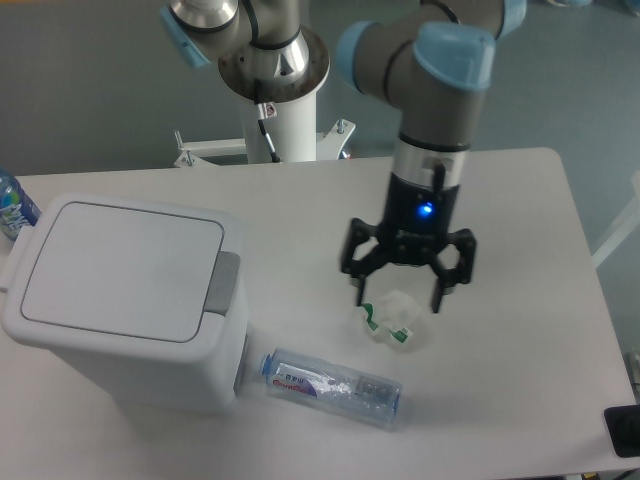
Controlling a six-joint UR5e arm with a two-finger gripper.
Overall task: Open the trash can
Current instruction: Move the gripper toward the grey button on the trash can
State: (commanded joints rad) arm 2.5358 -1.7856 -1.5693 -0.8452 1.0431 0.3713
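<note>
The trash can is a big white boxy bin at the left of the table, its flat lid down and a grey push tab on its right rim. My gripper hangs open over the middle of the table, well to the right of the can, fingers spread with nothing between them. It sits high above a crumpled white and green wrapper.
A flattened clear plastic bottle with a blue cap lies right of the can's base. A blue bottle stands at the far left edge. A dark object shows at the lower right corner. The arm's white base column rises behind the table.
</note>
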